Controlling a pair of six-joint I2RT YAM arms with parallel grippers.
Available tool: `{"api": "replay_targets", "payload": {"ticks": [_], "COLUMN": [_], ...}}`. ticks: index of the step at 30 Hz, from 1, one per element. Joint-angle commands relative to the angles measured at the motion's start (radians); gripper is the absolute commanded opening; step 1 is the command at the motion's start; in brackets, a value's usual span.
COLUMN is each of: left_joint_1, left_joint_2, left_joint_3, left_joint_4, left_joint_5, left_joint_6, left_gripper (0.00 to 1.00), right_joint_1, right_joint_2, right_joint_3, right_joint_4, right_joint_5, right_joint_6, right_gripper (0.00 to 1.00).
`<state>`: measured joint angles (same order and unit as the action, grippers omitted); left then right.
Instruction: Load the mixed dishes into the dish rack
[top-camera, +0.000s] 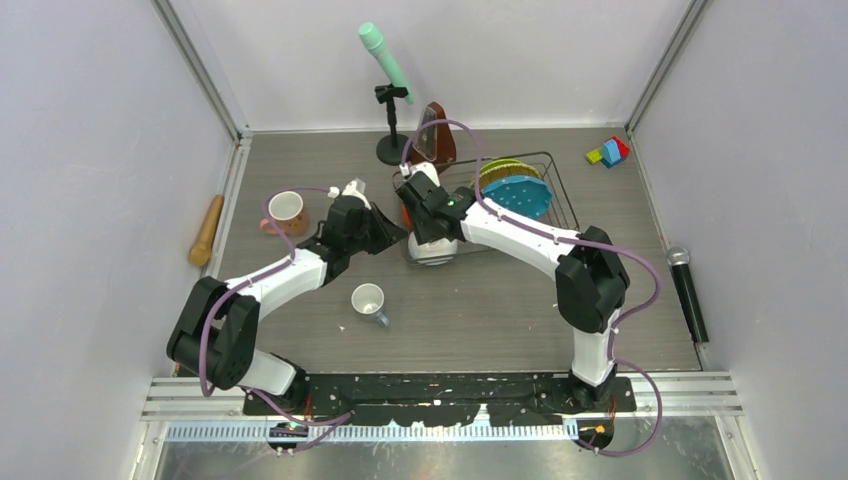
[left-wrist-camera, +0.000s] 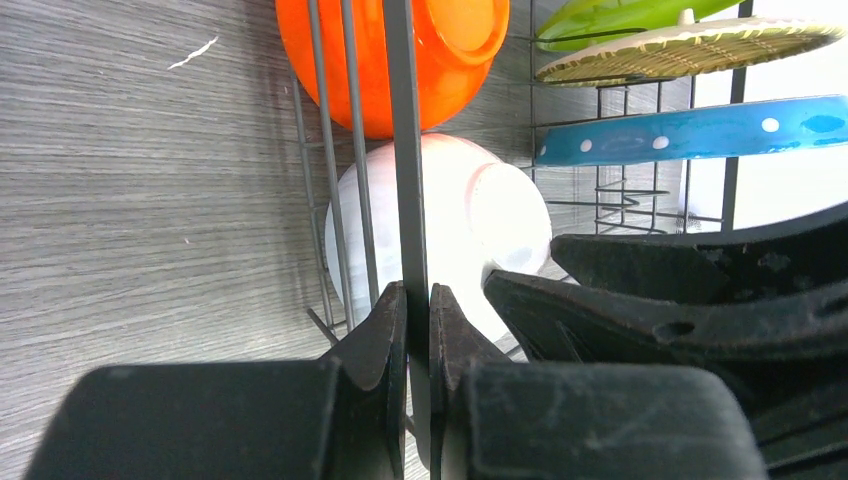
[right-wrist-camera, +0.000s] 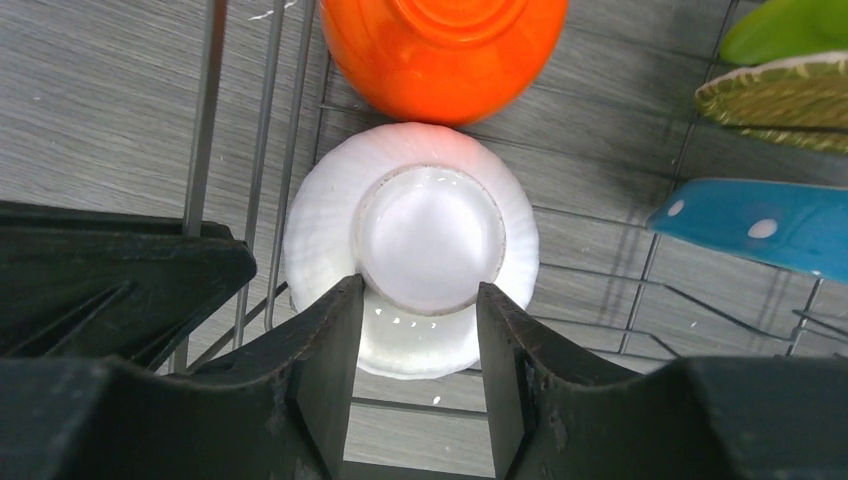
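Pinches the top rim wire of the dish rack (left-wrist-camera: 398, 120) in the left claw (left-wrist-camera: 417, 300), fingers closed hard on it at the rack's left side. Straddles the white bowl (right-wrist-camera: 415, 230) with the right claw (right-wrist-camera: 418, 300), drawn partway in and pressing on either side of the raised foot ring (bowl upside down, inside the rack at its near left corner). Finds the orange bowl (right-wrist-camera: 440, 60) just behind the white one, also inverted, touching it or nearly so. Shows three plates standing on edge among the prongs further right: lime-green plate (left-wrist-camera: 620, 15) at the back, yellow-rimmed plate (left-wrist-camera: 690, 45) next, blue white-dotted plate (top-camera: 525, 195) nearest. Has the pink mug (top-camera: 288, 210) mouth up on the tabletop (top-camera: 480, 300), left of the rack and well apart from it, and the small white cup (top-camera: 368, 300) nearer the arm bases, between the two arms. Counts, off to the side, the brown metronome (top-camera: 437, 135) just behind the rack and the wooden rolling pin (top-camera: 207, 230) along the left wall.
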<state>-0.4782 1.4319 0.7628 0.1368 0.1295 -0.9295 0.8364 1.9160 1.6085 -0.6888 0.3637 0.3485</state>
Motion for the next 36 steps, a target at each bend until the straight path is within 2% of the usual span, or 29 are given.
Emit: {"api": "replay_targets", "payload": {"ticks": [1, 9, 12, 15, 17, 18, 20, 22, 24, 25, 27, 30, 33, 35, 36], "left_joint_1": [-0.020, -0.020, -0.020, -0.020, -0.020, -0.020, -0.020, -0.020, -0.020, -0.020, -0.020, -0.020, -0.020, -0.019, -0.017], "left_joint_2": [-0.053, -0.045, -0.041, -0.038, -0.037, -0.037, -0.039, -0.041, -0.044, -0.045, -0.046, -0.039, -0.023, -0.009, -0.001], "left_joint_3": [0.033, 0.032, 0.038, 0.057, 0.068, 0.075, 0.087, 0.102, 0.133, 0.153, 0.197, 0.270, 0.348, 0.392, 0.410], "left_joint_4": [-0.001, -0.006, -0.018, -0.061, -0.088, -0.102, -0.122, -0.149, -0.190, -0.211, -0.261, -0.328, -0.415, -0.448, -0.465], "left_joint_5": [0.067, 0.074, 0.083, 0.081, 0.074, 0.072, 0.066, 0.061, 0.055, 0.051, 0.037, 0.028, 0.023, 0.037, 0.054], "left_joint_6": [0.079, 0.084, 0.091, 0.111, 0.124, 0.129, 0.138, 0.150, 0.175, 0.197, 0.231, 0.295, 0.342, 0.342, 0.336], "left_gripper": [0.00, 0.00, 0.00, 0.00, 0.04, 0.05, 0.14, 0.31, 0.43, 0.49, 0.61, 0.75, 0.86, 0.98, 0.99], "right_joint_1": [0.031, 0.005, -0.054, -0.151, -0.165, -0.167, -0.169, -0.170, -0.172, -0.172, -0.181, -0.196, -0.205, -0.206, -0.206], "right_joint_2": [-0.033, -0.189, -0.196, -0.214, -0.227, -0.230, -0.239, -0.253, -0.279, -0.287, -0.298, -0.272, -0.245, -0.244, -0.248], "right_joint_3": [-0.125, -0.242, -0.235, -0.240, -0.238, -0.226, -0.221, -0.225, -0.238, -0.242, -0.234, -0.190, -0.147, -0.145, -0.146], "right_joint_4": [0.108, 0.215, 0.194, 0.191, 0.185, 0.175, 0.159, 0.149, 0.146, 0.160, 0.159, 0.085, 0.016, -0.003, -0.016], "right_joint_5": [0.024, -0.013, -0.118, -0.282, -0.292, -0.286, -0.252, -0.211, -0.196, -0.193, -0.190, -0.203, -0.208, -0.188, -0.171], "right_joint_6": [-0.117, -0.084, 0.024, 0.163, 0.205, 0.217, 0.263, 0.321, 0.358, 0.371, 0.385, 0.410, 0.447, 0.489, 0.525], "right_gripper": [0.27, 0.28, 0.40, 0.46, 0.60, 0.62, 0.65, 0.67, 0.71, 0.78, 0.84, 0.90, 0.92, 0.93, 0.92]}}
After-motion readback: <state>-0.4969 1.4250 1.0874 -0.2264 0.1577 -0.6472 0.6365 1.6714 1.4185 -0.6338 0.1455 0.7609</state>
